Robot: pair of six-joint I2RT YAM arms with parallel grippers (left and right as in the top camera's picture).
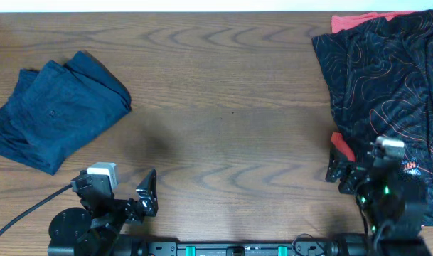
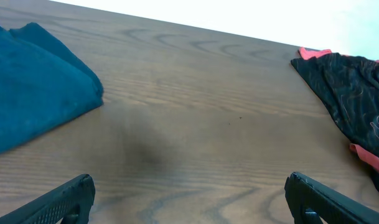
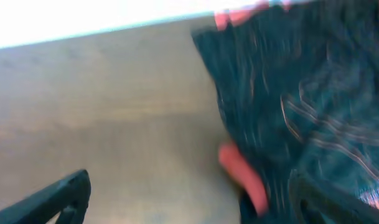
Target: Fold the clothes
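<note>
A dark navy-blue garment (image 1: 56, 114) lies roughly folded at the table's far left; its edge shows in the left wrist view (image 2: 33, 87). A black garment with thin orange line pattern and red lining (image 1: 387, 71) lies spread at the right, also in the left wrist view (image 2: 354, 93) and, blurred, in the right wrist view (image 3: 301, 112). My left gripper (image 1: 116, 190) (image 2: 189, 196) is open and empty over bare wood near the front edge. My right gripper (image 1: 376, 171) (image 3: 192, 202) is open, straddling the black garment's lower left edge, one finger over the fabric.
The wooden table (image 1: 230, 107) spans the view. A red flap of lining (image 1: 342, 147) sticks out at the black garment's lower left edge. A black cable (image 1: 24, 210) runs off at the front left by the left arm's base.
</note>
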